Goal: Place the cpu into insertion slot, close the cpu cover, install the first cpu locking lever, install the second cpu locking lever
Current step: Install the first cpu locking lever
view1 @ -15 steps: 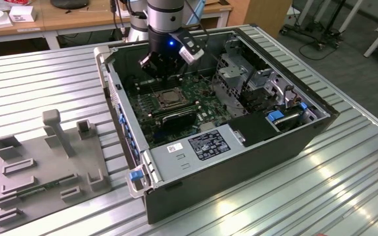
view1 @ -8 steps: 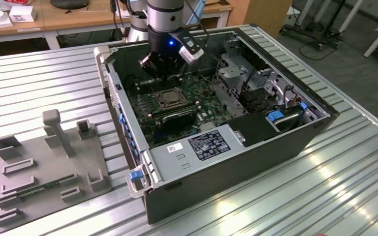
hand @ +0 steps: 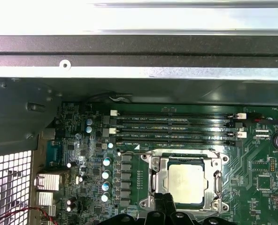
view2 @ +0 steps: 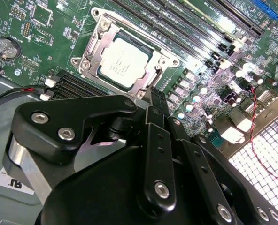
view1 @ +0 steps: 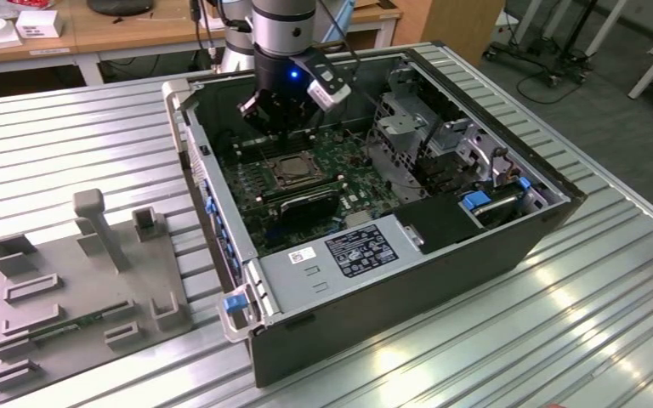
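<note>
One pale silvery square cpu (hand: 186,180) sits in the single dark, silver-rimmed insertion slot (view1: 292,167), with one thin silvery metal cpu cover (hand: 160,174) flat around it. The one black tool (hand: 165,199), narrow and gripping nothing, hangs at the slot's twelve o'clock in the exterior view.

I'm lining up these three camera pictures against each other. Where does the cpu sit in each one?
Exterior view: the cpu lies on the green board in the open case, toward the exterior view's left.
Second wrist view: cpu framed by the silvery cpu cover, next to the memory slots.
First wrist view: cpu beside the same slots, within the cover.
Shared landmark: the long black memory slots.
</note>
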